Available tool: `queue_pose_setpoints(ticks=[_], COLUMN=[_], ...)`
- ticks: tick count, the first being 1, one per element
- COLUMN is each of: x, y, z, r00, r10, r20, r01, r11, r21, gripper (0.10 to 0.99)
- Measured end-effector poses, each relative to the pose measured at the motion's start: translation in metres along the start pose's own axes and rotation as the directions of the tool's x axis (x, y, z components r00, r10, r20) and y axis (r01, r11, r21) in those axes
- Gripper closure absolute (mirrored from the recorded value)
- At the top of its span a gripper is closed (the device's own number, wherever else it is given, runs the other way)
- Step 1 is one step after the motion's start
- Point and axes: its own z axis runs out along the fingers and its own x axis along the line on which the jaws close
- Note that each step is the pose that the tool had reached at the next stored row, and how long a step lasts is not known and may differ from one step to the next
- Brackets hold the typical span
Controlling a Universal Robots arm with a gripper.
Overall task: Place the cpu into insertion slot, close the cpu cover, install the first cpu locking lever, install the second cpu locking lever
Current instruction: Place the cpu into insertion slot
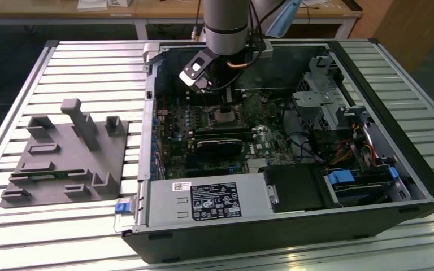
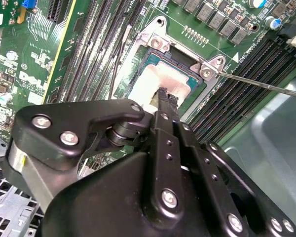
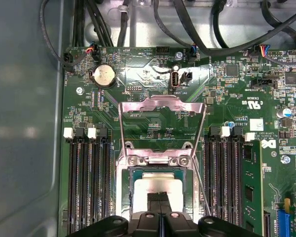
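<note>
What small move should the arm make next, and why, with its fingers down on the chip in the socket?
Probably lift the gripper straight up. In the first wrist view the cpu already lies in the insertion slot, the shut fingertips appear to rest on its top, and the cpu cover stands flipped open, so the gripper seems to block the cover's swing down.

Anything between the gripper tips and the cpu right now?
Nothing: in the second wrist view the shut gripper appears to rest straight on the bare top of the cpu, seated in the insertion slot.
</note>
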Motion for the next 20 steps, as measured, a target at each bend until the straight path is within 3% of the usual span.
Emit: queue_pose_setpoints(ticks=[7,20], x=[0.0,0.0], y=[0.0001,0.0024], z=[-0.0024,-0.0318], r00=[1.0,1.0], r10=[0.0,0.0], r20=[0.0003,0.0], r01=[0.0,0.0], r11=[1.0,1.0], r21=[0.0,0.0], gripper=[0.98,0.98])
